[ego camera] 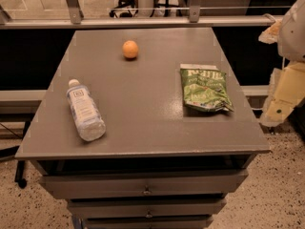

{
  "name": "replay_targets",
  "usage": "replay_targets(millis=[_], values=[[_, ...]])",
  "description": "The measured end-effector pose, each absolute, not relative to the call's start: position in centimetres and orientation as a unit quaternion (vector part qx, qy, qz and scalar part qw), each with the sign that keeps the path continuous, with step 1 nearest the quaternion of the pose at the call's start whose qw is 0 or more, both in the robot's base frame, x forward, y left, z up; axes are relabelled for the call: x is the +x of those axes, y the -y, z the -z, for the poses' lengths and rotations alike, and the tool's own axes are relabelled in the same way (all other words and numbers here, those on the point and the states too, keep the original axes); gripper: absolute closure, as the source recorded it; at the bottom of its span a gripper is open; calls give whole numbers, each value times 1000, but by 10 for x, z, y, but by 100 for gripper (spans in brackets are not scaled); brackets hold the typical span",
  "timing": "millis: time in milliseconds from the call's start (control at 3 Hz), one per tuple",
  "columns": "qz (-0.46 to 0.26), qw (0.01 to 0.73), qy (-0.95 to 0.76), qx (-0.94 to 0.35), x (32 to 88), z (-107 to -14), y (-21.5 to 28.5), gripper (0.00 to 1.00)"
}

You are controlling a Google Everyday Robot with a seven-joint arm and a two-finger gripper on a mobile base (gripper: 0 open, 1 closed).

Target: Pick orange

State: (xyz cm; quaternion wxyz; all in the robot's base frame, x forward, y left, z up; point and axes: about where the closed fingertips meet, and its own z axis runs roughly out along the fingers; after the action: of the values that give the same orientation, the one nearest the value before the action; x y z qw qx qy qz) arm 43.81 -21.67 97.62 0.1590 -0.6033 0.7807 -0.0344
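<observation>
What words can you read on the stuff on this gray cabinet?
Green snack bag: pale letters across its top, too blurred to read.
Clear water bottle: a small dark mark on its label, too small to read.
Orange: no writing.
Gripper, off the right edge of the drawer cabinet: no writing shows.

Orange far back on table, bottle front-left, bag right, pincer beyond right edge.
</observation>
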Motion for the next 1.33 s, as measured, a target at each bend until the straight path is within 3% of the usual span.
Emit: replay_targets(millis=[667, 1333], values=[[31, 167, -778, -605, 441, -975, 214, 0], [-18, 269, -745, -610, 531, -951, 143, 0]])
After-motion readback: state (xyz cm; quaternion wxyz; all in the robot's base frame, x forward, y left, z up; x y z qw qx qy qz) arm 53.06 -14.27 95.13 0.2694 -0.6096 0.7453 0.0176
